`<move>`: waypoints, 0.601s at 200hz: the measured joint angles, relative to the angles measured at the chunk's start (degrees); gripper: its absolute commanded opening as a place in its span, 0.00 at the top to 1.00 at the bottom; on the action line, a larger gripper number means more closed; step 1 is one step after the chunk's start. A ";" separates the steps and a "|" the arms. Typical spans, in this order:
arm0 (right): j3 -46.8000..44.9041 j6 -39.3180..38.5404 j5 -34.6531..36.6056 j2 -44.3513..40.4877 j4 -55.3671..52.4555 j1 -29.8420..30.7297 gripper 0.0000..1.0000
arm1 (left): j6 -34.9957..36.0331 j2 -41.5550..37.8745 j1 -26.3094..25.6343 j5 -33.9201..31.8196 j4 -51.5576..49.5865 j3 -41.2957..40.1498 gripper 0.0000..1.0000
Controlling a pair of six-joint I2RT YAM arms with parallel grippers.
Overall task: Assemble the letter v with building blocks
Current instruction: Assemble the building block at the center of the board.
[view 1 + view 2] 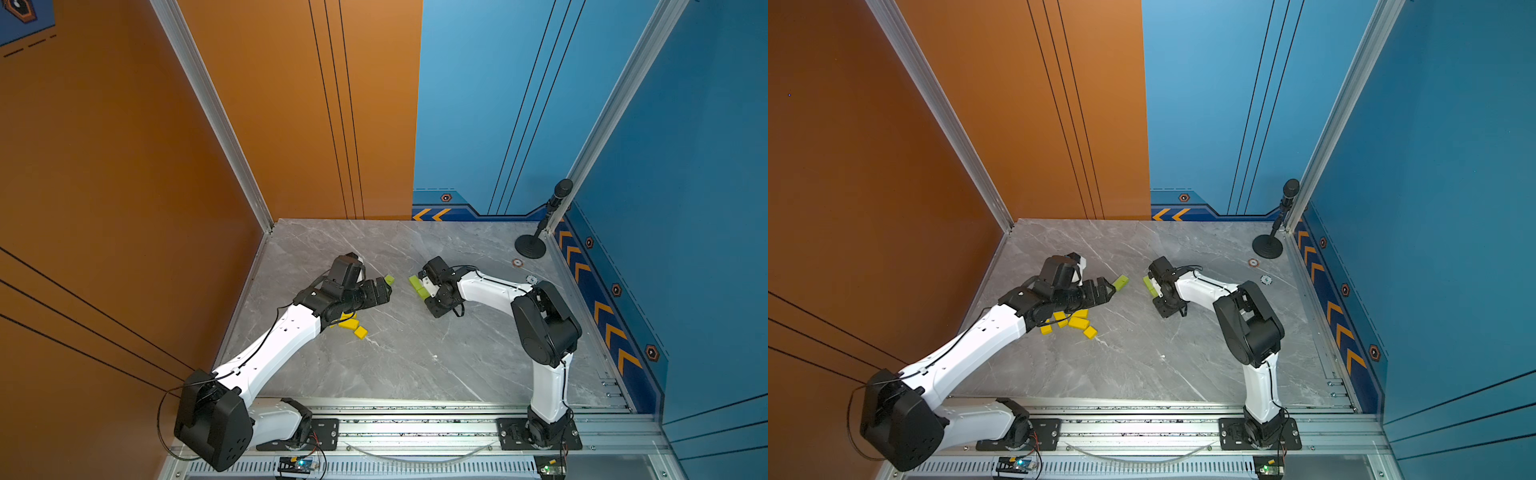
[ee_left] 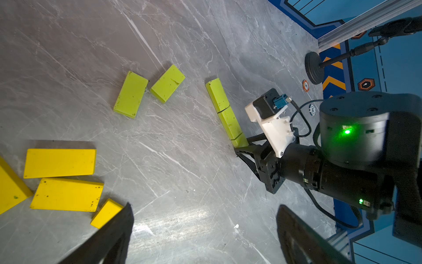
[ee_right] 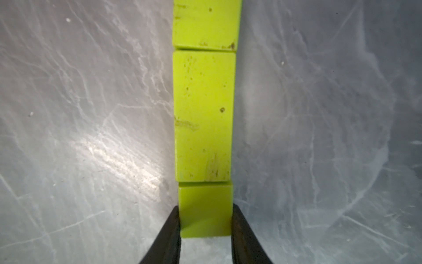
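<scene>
Clamping the small green cube (image 3: 205, 198) by its side faces, the right gripper (image 3: 205, 212) holds it end-to-end against two green bricks (image 3: 203, 114), with the edges aligned. The left gripper (image 2: 205, 206) hangs wide open. Bare table (image 1: 415, 365) separates this row from the yellow blocks (image 2: 59, 163).

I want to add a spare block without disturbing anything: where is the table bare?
Bare: the near stretch of the table, from its front edge up to the yellow blocks; also the far strip along the back wall, left of the microphone stand. Crowded: the middle, where the green row and loose green blocks lie.
</scene>
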 measured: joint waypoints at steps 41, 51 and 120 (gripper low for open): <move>0.11 0.00 0.02 0.09 0.02 0.04 0.65 | 0.00 0.00 0.00 0.02 0.00 0.00 0.02; 0.11 -0.02 0.02 0.09 0.02 0.07 0.65 | 0.02 0.00 0.00 0.00 0.00 0.00 0.02; 0.11 -0.42 0.02 0.09 0.02 0.11 0.65 | 0.02 0.00 0.00 0.02 0.00 0.00 0.02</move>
